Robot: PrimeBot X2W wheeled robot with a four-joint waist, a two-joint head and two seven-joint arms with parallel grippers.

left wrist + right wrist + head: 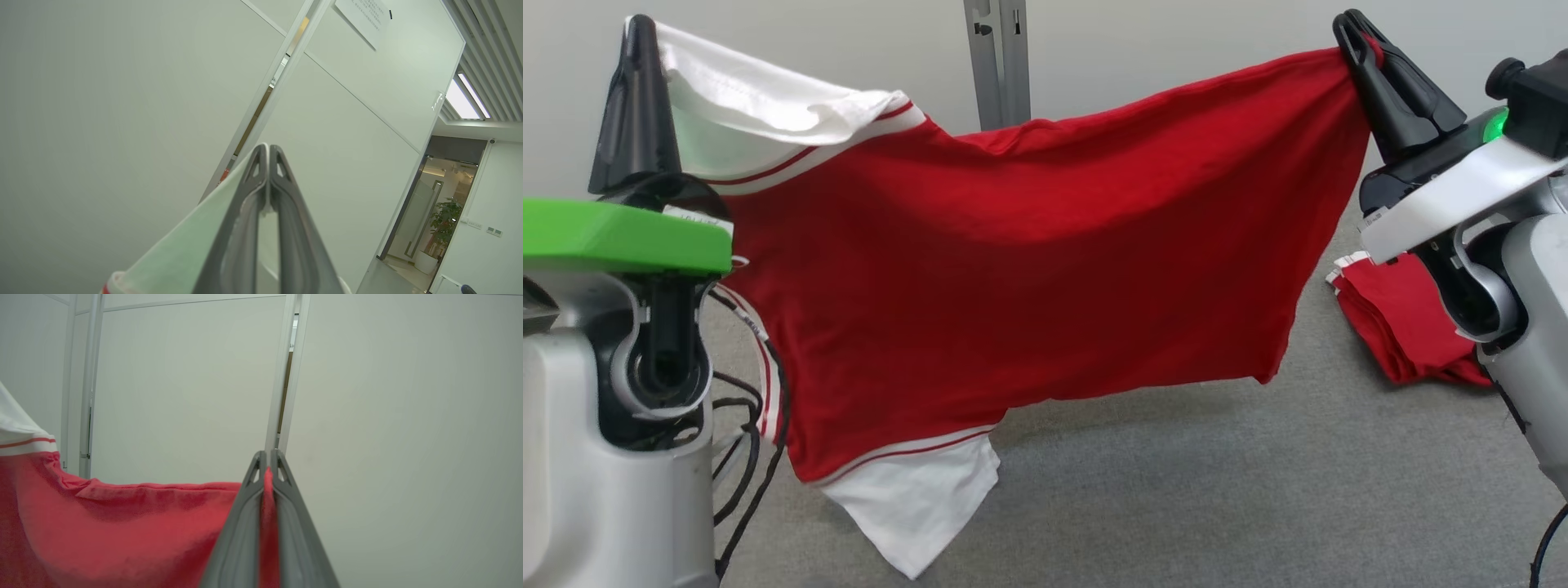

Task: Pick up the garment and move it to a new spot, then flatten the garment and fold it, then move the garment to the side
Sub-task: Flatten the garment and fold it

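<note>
- My left arm's green wrist cover (621, 237) is closest to the lens. Above it, the left gripper (639, 33) is pressed together on a white sleeve (768, 98) of the red T-shirt (1029, 269).
- The right gripper (1349, 24) pinches the T-shirt's red edge, high above the stack of folded red garments (1396, 327).
- I judge both pinches are held high and well apart so the cloth hangs spread for laying flat. It sags in the middle, so it isn't taut.
- The T-shirt hangs in the air to the left of the stack. Its lower white sleeve (915, 506) dangles lowest, and I can't tell whether it brushes the grey carpet (1217, 490).
- The carpet left of the stack looks open enough for spreading. The T-shirt's nearest corner hangs beside the stack, not touching it.
- Black cables (739, 441) loop beside the collar, farthest from the stack, and I'd watch for snagging there.
</note>
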